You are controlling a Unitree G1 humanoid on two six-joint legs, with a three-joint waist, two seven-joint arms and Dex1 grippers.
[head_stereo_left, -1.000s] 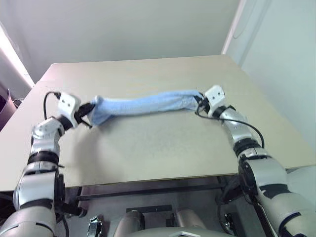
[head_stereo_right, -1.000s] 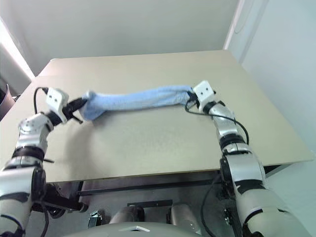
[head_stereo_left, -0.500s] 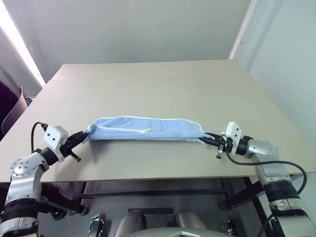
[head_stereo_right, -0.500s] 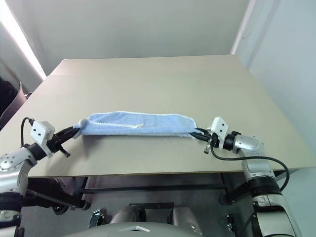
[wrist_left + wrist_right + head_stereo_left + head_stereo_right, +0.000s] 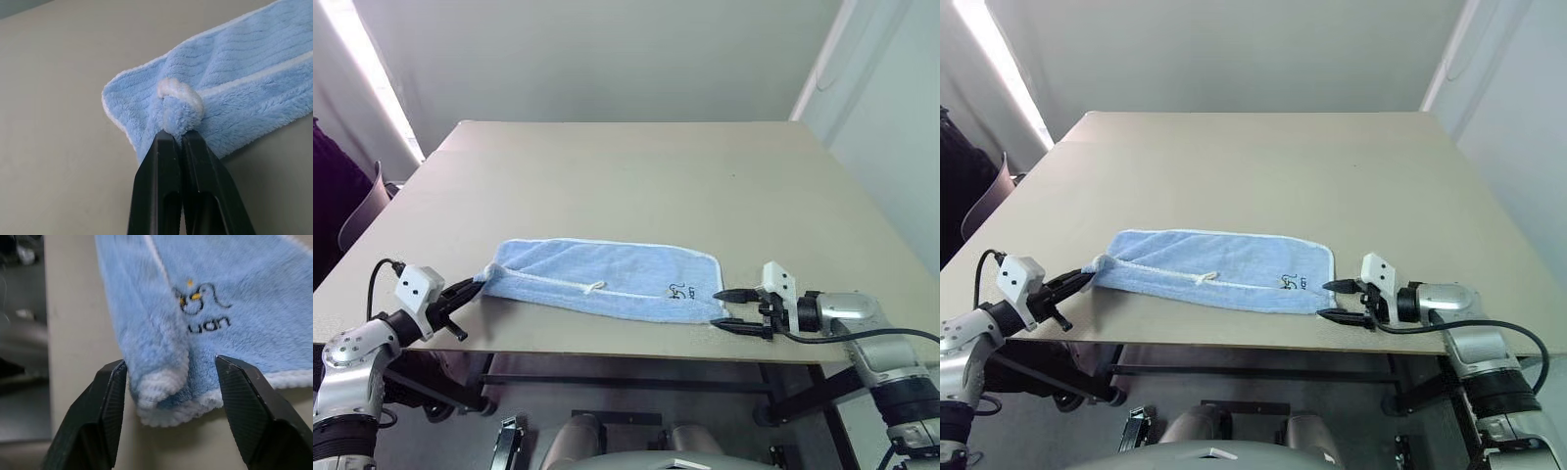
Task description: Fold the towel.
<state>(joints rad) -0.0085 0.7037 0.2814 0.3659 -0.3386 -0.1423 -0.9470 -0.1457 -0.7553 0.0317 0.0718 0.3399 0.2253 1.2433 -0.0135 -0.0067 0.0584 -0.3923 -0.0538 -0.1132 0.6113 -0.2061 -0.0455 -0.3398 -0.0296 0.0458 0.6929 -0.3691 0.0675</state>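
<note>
The light blue towel (image 5: 607, 279) lies flat in a long doubled strip near the front edge of the table (image 5: 636, 176). Its white loop (image 5: 592, 288) and dark printed mark (image 5: 680, 291) face up. At the strip's left end, my left gripper (image 5: 478, 284) is shut on a bunched corner of the towel (image 5: 215, 93). My right gripper (image 5: 718, 308) is open at the right end. In the right wrist view, the towel's rolled corner (image 5: 161, 377) lies loose between the spread fingers (image 5: 110, 396), with the mark (image 5: 203, 308) just beyond.
The towel's near side lies close to the table's front edge (image 5: 607, 352). Bare tabletop stretches behind it to the far wall. A dark chair (image 5: 357, 211) stands off the table's left side. A pale wall (image 5: 901, 117) runs along the right.
Both grippers pulled the towel from mid-table back to the front edge and laid it flat. The right gripper opened and let go of its corner. The left stays shut.
</note>
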